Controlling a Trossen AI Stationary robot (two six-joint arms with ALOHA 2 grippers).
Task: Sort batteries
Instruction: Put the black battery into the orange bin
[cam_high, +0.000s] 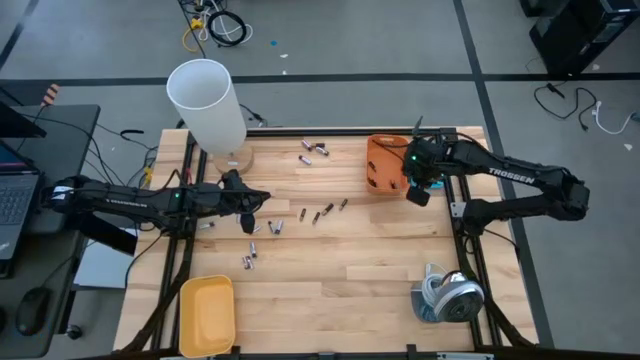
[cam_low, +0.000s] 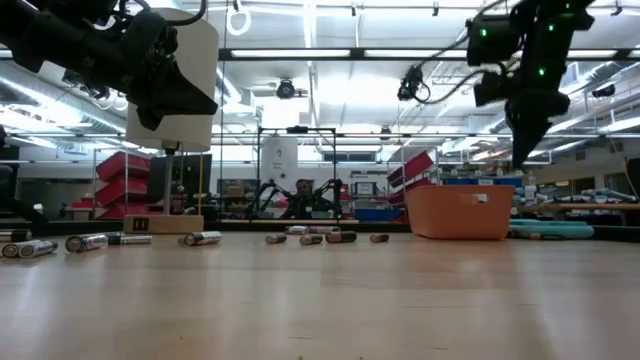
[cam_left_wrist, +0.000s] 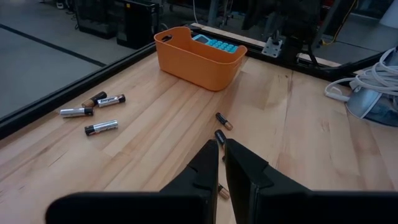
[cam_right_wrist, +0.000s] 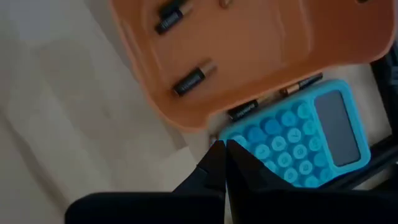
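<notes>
Several small batteries lie loose on the wooden table: a group (cam_high: 315, 150) at the far side, a row (cam_high: 322, 212) in the middle, and more (cam_high: 250, 255) nearer. Others (cam_right_wrist: 193, 79) lie inside the orange bin (cam_high: 383, 165), beside a blue calculator (cam_right_wrist: 298, 134). My right gripper (cam_right_wrist: 222, 148) hangs shut above the bin's right side (cam_low: 522, 150), pointing steeply down with nothing in it. My left gripper (cam_left_wrist: 221, 149) hovers well above the table's left middle (cam_high: 250, 215), shut, with nothing between its fingers. Two batteries (cam_left_wrist: 220, 135) lie on the table below it.
A tall white cylinder (cam_high: 205, 100) on a wooden base stands at the far left, close behind my left arm. A yellow tray (cam_high: 207, 315) sits at the near left corner and a coiled grey cable (cam_high: 448, 295) at the near right. Bare wood lies in the near middle.
</notes>
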